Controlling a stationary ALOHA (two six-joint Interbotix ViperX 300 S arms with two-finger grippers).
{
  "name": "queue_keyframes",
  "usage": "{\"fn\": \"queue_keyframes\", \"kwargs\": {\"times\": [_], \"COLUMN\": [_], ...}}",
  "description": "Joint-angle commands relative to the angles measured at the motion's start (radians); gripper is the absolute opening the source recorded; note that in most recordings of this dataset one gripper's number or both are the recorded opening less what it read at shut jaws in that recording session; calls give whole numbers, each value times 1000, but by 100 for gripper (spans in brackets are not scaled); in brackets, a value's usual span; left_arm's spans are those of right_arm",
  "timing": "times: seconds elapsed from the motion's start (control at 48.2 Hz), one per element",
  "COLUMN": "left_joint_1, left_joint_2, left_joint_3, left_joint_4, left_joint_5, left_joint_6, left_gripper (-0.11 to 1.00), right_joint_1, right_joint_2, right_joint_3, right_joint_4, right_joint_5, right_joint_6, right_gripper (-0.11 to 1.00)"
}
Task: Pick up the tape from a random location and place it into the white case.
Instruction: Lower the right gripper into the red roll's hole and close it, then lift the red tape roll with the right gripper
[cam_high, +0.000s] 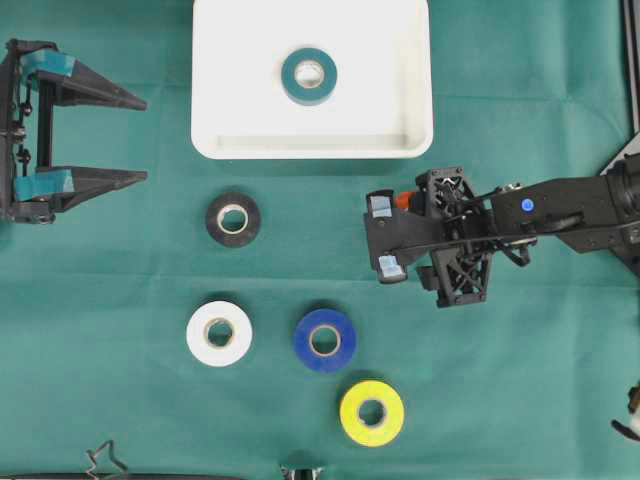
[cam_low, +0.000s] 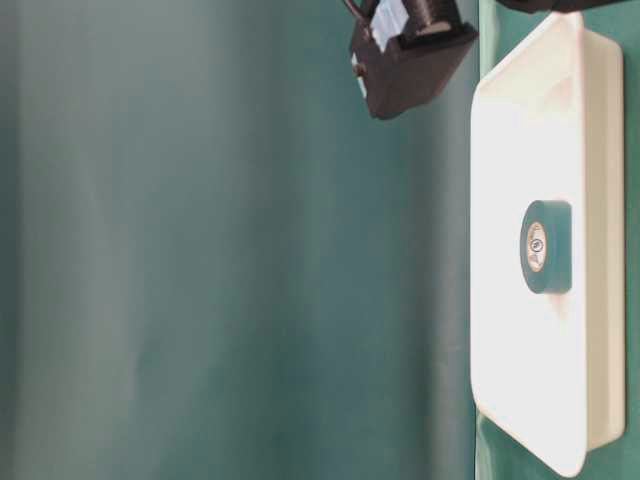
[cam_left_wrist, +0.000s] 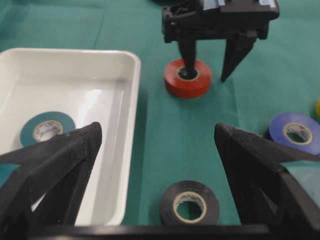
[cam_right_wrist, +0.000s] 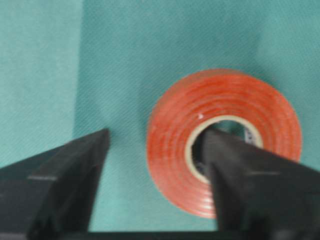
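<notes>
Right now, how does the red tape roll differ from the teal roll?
The red tape roll lies on the green cloth beside the white case; the teal roll lies inside the case. The right hand has one finger in the red roll's core and one outside its wall; nothing is at the teal roll. Both lie flat, hole up.
</notes>
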Motion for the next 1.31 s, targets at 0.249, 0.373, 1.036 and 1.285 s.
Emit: {"fn": "queue_keyframes", "kwargs": {"times": [0.249, 0.373, 1.036, 1.285], "left_joint_1": [-2, -2, 0, -2], "left_joint_2": [2, 3, 2, 3], "left_joint_3": [-21, -21, -21, -21], "left_joint_4": [-2, -2, -2, -2], "left_joint_5": [-11, -11, -11, -11], "left_joint_6": [-2, -2, -2, -2], "left_gripper": [97, 97, 97, 97], "right_joint_1": [-6, -6, -6, -6], "right_joint_2": [-43, -51, -80, -181], "right_joint_3": [-8, -8, -34, -87], "right_joint_4": [-5, -6, -5, -5], "right_joint_5": [-6, -6, 69, 204], "right_joint_6": [0, 0, 0, 0], "right_gripper": [29, 29, 29, 29]}}
